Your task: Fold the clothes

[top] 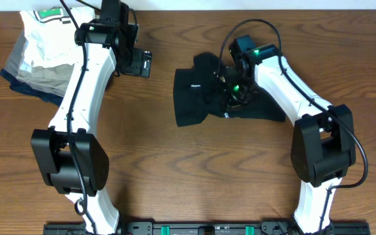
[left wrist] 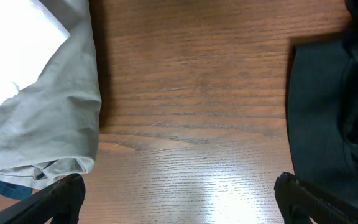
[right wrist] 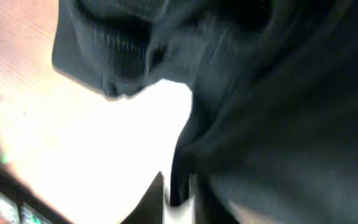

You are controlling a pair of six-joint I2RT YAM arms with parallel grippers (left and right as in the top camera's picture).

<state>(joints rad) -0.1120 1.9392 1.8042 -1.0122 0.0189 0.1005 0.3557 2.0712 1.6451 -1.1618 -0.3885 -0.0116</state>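
the black garment (top: 198, 98) lies bunched on the wooden table (top: 175, 170), right of centre. we judge the fold will go best if the right gripper (top: 235, 88), low on the crumpled middle, takes a single edge and draws it flat, while the left gripper (top: 139, 63), fingers wide apart over bare wood between the cloth and the stack of folded garments (top: 34, 59), moves in to pin the near side. blurred dark fabric fills the right wrist view, so we cannot tell whether those jaws pinch cloth, and the arm hides part of the garment from above.
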